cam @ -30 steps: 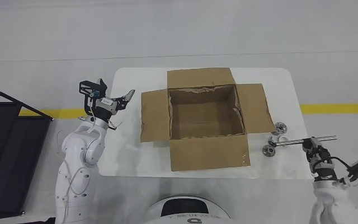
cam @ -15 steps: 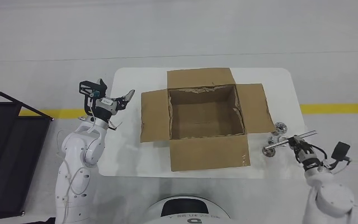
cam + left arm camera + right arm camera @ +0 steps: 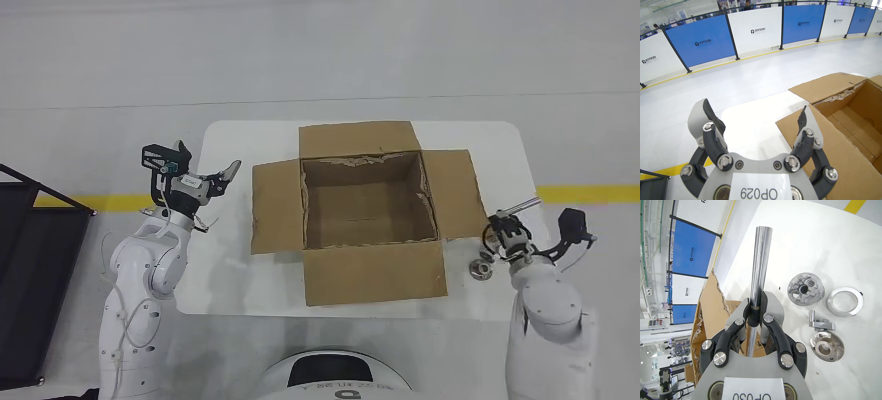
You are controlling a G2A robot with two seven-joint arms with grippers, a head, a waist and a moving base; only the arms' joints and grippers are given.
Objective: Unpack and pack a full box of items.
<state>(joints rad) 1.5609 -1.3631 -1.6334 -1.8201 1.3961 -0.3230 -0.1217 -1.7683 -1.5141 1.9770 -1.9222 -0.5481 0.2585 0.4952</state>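
Observation:
An open cardboard box (image 3: 368,205) (image 3: 848,121) (image 3: 702,313) sits mid-table, its inside showing bare cardboard. My right gripper (image 3: 755,306) (image 3: 505,228) hovers by the box's right flap, shut on a polished steel rod (image 3: 760,268) (image 3: 517,206). Beneath it on the table lie a toothed hub (image 3: 805,291), a metal ring (image 3: 845,303), a small bracket (image 3: 821,325) and a flanged disc (image 3: 827,346) (image 3: 482,268). My left gripper (image 3: 757,115) (image 3: 222,177) hangs open and holds nothing, above the table left of the box.
The white table (image 3: 235,270) has bare room left of the box and along its front edge. A black frame (image 3: 30,270) stands on the floor beyond the table's left side. Blue and white partition panels (image 3: 757,32) line the room behind.
My right arm has swung in from beyond the table's right edge toward the box, carrying the rod, which now points more upward. The left arm has stayed still.

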